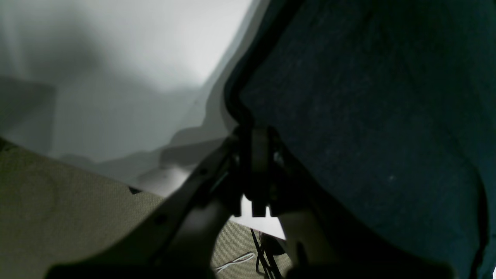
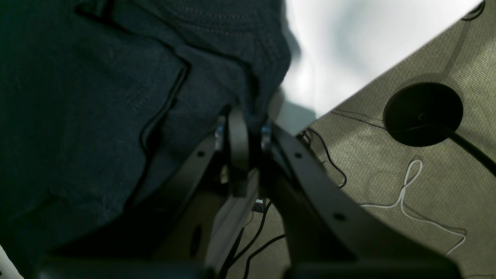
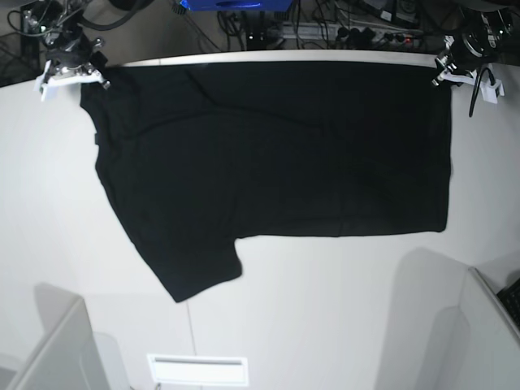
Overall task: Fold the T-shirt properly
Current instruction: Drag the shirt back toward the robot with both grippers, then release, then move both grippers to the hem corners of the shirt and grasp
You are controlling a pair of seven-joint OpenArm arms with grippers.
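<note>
The black T-shirt (image 3: 276,154) lies spread wide on the white table (image 3: 325,309), plain side up, with a sleeve (image 3: 199,272) pointing to the near left. The print is hidden. My left gripper (image 3: 444,71) is at the far right corner, shut on the shirt's edge. The left wrist view shows its jaws closed on the dark hem (image 1: 254,130). My right gripper (image 3: 84,75) is at the far left corner, shut on the cloth. The right wrist view shows its jaws pinching a bunched fold (image 2: 242,116).
Beyond the table's far edge are cables and a blue object (image 3: 236,4). The right wrist view shows carpet with a round black base (image 2: 422,114) and a white cable (image 2: 407,193). Grey panels stand at the near left (image 3: 49,349) and near right (image 3: 479,333).
</note>
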